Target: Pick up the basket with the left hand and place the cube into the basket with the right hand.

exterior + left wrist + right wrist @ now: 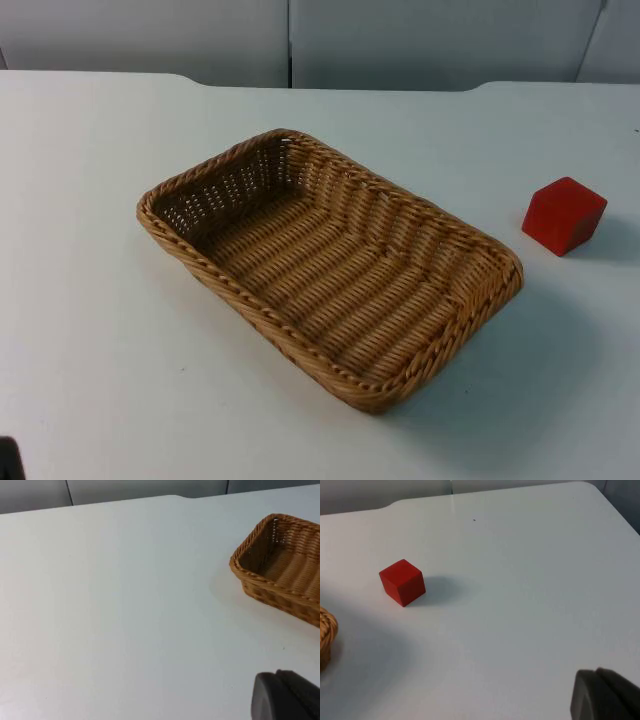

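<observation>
The wicker basket (330, 265) sits empty on the white bench (90, 200), its long axis running diagonally, one short end turned toward the left arm. That end lies ahead of the left gripper's fingers (285, 697) and off to one side, well apart. The red cube (563, 215) rests just beyond the basket's other end, ahead of the right gripper's fingers (602, 695), also well apart. Neither gripper holds anything; both are shut.

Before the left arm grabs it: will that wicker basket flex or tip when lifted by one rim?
The basket looks tightly woven with a thick braided rim, so probably fairly stiff. It is empty and shallow, likely light. Gripped at one rim, its long body may sag or tilt away from the grip.
</observation>
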{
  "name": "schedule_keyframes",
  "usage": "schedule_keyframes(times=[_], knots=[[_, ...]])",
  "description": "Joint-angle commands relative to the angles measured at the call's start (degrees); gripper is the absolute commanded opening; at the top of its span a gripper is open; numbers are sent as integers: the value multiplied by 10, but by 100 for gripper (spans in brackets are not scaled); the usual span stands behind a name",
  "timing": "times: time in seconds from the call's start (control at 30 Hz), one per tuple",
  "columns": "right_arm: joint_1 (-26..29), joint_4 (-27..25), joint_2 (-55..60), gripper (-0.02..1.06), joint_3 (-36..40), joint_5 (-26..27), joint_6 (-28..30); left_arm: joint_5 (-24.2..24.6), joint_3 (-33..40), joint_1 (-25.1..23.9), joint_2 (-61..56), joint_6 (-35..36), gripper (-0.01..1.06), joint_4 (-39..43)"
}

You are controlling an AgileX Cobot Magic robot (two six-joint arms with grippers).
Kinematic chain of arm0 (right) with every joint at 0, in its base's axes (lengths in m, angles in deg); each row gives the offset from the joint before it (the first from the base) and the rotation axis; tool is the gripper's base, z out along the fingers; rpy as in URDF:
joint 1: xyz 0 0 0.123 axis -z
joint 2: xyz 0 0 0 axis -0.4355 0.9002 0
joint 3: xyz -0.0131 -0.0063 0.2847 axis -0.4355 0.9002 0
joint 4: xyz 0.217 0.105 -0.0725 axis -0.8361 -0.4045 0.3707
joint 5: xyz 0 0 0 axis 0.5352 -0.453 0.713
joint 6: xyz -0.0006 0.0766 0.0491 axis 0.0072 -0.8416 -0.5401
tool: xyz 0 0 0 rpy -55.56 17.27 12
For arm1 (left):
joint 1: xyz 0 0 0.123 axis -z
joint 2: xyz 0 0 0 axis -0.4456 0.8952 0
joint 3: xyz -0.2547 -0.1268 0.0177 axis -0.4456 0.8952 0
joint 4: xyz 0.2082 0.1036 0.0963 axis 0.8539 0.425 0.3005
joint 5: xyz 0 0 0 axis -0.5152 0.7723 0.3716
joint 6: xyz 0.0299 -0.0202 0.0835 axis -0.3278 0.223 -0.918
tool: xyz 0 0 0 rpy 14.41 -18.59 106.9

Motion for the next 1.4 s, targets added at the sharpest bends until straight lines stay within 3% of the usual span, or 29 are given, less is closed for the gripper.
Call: schedule_keyframes(times=[0.0,0.1,0.23,0.3,0.37,0.4,0.53,0.57,0.7,0.73,0.8,0.9,1.0,1.03,1.17,1.27,1.37], knots=[[-2,-2,-3,0,4,6,0,-8,4,4,-2,6,0,-9],[-2,-2,-3,0,4,6,0,-18,-2,4,-2,40,0,-15],[-2,-2,-3,0,4,6,0,-91,-17,4,66,32,0,-106],[-2,-2,-3,0,4,6,0,-104,-17,4,92,19,0,-142],[-2,-2,-3,0,4,6,0,-122,-17,4,193,-53,0,-241],[-2,-2,-3,0,4,6,0,-122,-17,4,193,-53,0,-241],[-2,-2,-3,0,4,6,0,-165,-17,4,378,-218,0,-430],[-2,-2,-3,0,4,6,0,-165,-17,4,378,-218,0,-430],[-2,-2,-3,0,4,6,0,-181,-17,4,544,-404,0,-637],[-2,-2,-3,0,4,6,0,-181,-17,4,544,-404,0,-637],[-2,-2,-3,0,4,6,0,-190,-20,4,635,-489,2,-727],[-2,-2,-3,0,4,6,0,-205,-30,4,687,-506,6,-739],[-2,-2,-3,0,4,6,0,-252,-52,4,749,-503,19,-734],[-2,-2,-3,0,4,6,0,-252,-52,4,749,-503,19,-734],[-2,-2,-3,0,4,6,0,-303,-77,4,782,-452,44,-731],[-2,-2,-3,0,4,6,0,-317,-91,4,796,-429,51,-728],[-2,-2,-3,0,4,6,0,-326,-106,4,811,-404,51,-712]])
